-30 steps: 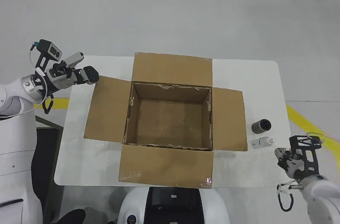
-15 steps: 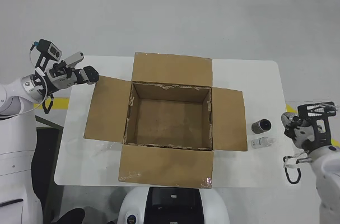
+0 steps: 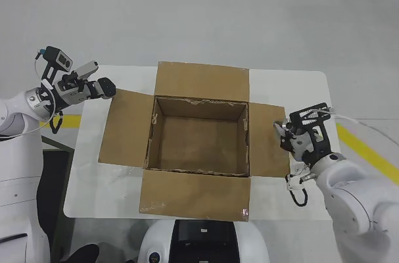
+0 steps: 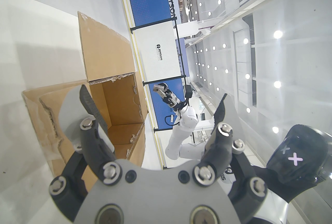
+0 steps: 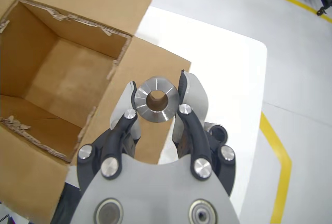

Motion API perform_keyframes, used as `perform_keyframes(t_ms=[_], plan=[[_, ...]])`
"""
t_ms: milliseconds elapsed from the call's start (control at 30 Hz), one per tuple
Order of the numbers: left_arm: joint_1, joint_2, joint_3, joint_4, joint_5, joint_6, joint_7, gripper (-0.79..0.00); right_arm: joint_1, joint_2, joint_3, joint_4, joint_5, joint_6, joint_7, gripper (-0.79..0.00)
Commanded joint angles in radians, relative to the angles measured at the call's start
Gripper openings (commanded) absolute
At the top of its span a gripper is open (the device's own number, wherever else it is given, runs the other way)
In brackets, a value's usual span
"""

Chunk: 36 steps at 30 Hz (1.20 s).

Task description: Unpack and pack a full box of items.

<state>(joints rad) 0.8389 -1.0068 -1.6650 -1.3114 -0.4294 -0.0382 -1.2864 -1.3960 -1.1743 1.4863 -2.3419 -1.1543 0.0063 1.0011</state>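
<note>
Holding a metal ring (image 5: 157, 103) above the right flap (image 3: 268, 141) of the open cardboard box (image 3: 148, 141), we have our right pincer (image 5: 157, 83) clamped on it. Our left pincer (image 3: 106, 88) hangs spread apart beyond the left flap (image 3: 123, 128), at the table (image 3: 304, 85) edge.

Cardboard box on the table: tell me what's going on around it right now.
The right gripper holds a hollow metal cylinder in its jaws, above the right flap of the open cardboard box, whose inside looks empty. The left gripper hangs with open jaws at the left edge of the table, beside the box's left flap, holding nothing. The cylinder looks likely to go into the box next.
</note>
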Motion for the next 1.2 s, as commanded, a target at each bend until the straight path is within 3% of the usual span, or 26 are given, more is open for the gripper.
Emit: perform_keyframes(t_ms=[0,400,867,1167], plan=[[0.000,0.000,0.000,0.000,0.000,0.000,0.000,0.000,0.027,-0.003,-0.052,0.024,0.004,0.004,-0.010,-0.785],[0.000,0.000,0.000,0.000,0.000,0.000,0.000,0.000,0.232,-0.037,-0.325,0.209,0.061,0.047,-0.011,-0.785],[0.000,0.000,0.000,0.000,0.000,0.000,0.000,0.000,0.449,-0.079,-0.492,0.395,0.147,0.043,0.061,-0.785],[0.000,0.000,0.000,0.000,0.000,0.000,0.000,0.000,0.582,-0.121,-0.610,0.594,0.213,0.016,0.012,-0.785]])
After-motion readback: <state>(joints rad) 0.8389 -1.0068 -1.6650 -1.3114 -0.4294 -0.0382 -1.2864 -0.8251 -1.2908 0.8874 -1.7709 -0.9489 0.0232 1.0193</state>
